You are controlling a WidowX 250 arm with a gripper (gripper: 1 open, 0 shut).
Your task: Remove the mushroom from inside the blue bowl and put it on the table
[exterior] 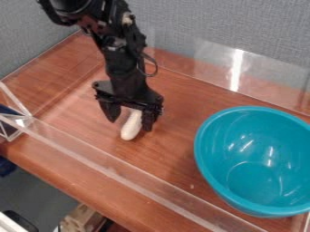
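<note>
Reddish wood table [72, 118] with clear acrylic walls [109, 172], we see in the camera view. Left of the blue bowl [258, 159], well apart, the mushroom [129, 129] lies on the table; gripper [129, 116] fingers spread apart around it.

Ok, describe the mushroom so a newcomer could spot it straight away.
Start at the blue bowl on the right of the table, then look left to the black arm. Under its open hand lies the mushroom, a small cream piece on the reddish wood.
</note>
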